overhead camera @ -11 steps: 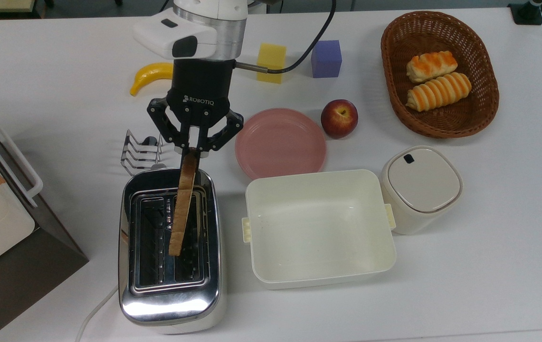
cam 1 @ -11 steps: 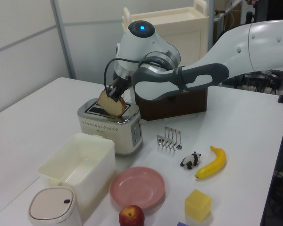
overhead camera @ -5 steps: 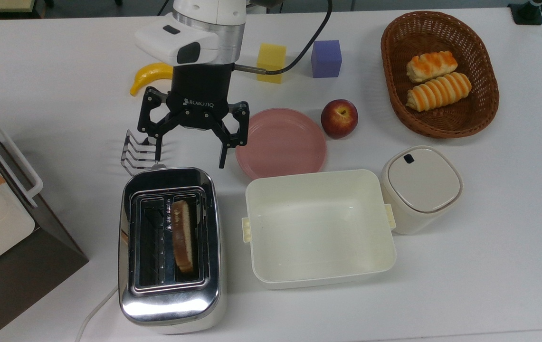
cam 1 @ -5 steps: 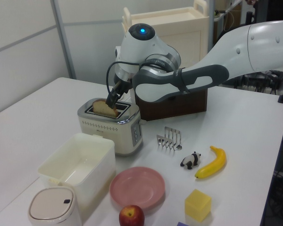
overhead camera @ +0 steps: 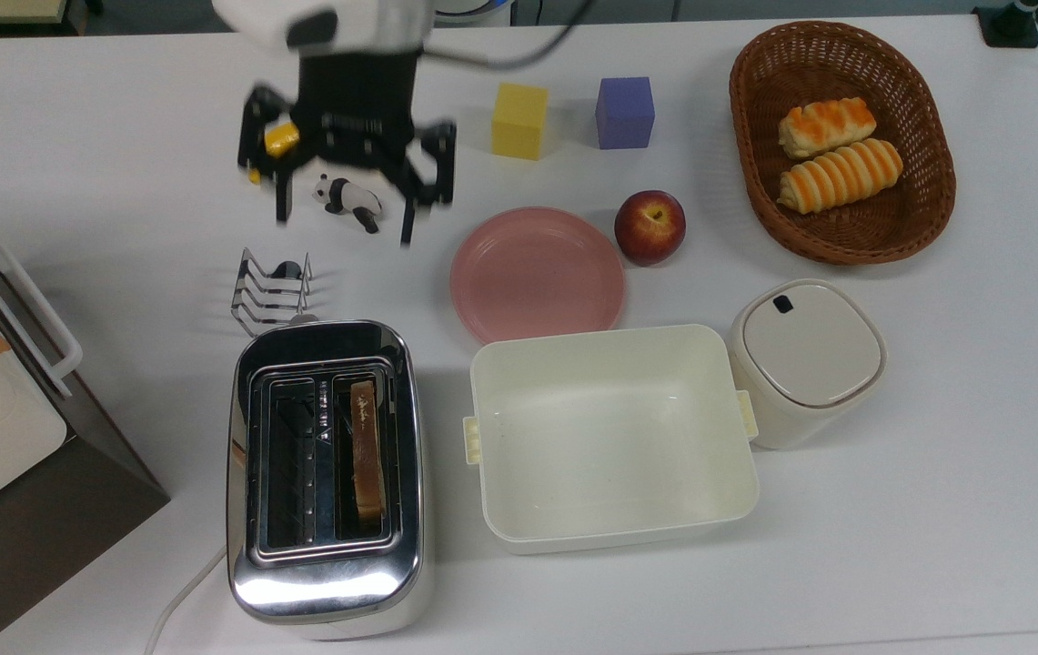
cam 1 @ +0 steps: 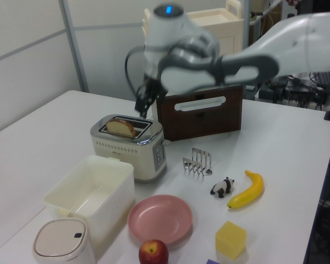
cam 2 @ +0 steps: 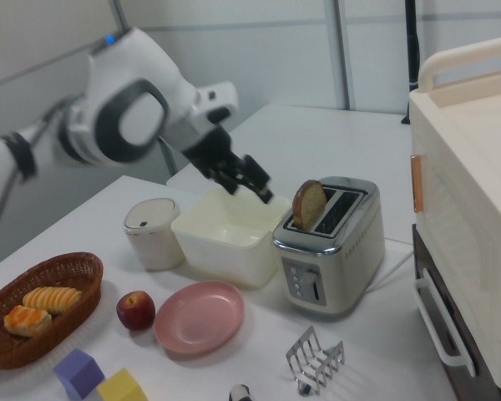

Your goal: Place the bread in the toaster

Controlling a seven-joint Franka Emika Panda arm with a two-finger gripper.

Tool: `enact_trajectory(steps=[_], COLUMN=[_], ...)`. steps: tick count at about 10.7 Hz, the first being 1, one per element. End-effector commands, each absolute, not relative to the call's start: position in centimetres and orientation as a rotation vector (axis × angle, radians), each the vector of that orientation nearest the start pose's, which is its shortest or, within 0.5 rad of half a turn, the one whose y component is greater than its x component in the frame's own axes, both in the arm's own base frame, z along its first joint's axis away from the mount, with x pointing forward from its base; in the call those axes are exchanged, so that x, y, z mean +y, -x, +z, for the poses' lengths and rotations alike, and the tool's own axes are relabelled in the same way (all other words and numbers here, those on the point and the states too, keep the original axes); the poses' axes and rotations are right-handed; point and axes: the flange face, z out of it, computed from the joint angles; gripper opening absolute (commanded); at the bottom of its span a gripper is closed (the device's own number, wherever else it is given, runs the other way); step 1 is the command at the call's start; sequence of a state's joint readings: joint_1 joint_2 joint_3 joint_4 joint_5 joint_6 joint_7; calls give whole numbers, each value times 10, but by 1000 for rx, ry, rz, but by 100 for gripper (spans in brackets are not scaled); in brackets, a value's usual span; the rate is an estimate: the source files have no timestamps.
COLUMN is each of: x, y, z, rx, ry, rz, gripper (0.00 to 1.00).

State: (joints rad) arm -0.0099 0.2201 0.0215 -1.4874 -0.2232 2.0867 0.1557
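The bread (overhead camera: 367,450) stands on edge in the toaster's (overhead camera: 327,582) slot on the top view's right, its rounded top poking above the chrome body. It leans a little in the left view (cam 1: 122,127) and the right view (cam 2: 309,205). My gripper (overhead camera: 344,227) hangs open and empty high above the table, past the toaster's far end and over a toy panda (overhead camera: 347,198). In the left view the gripper (cam 1: 143,104) is above and behind the toaster (cam 1: 129,151).
A wire toast rack (overhead camera: 273,291) sits just behind the toaster, a cream tub (overhead camera: 609,537) to the top view's right, then a lidded canister (overhead camera: 805,359). A pink plate (overhead camera: 537,273), apple (overhead camera: 650,226), two cubes, a banana and a basket (overhead camera: 755,191) of rolls lie beyond.
The gripper let go of the bread, which dropped into the toaster slot. The open gripper then rose and drew back toward the banana, uncovering the panda.
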Motion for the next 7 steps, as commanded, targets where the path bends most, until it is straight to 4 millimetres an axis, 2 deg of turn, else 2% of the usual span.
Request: enact_trajectory(steps=[1, 3, 4, 7], x=[-7, -11, -14, -16], y=[-582, -545, -537, -536], z=[668, 689, 692, 682], rx=[193, 216, 226, 234], ry=[3170, 3175, 3159, 3154], rz=[-457, -320, -287, -243], gripper=[100, 100, 100, 100])
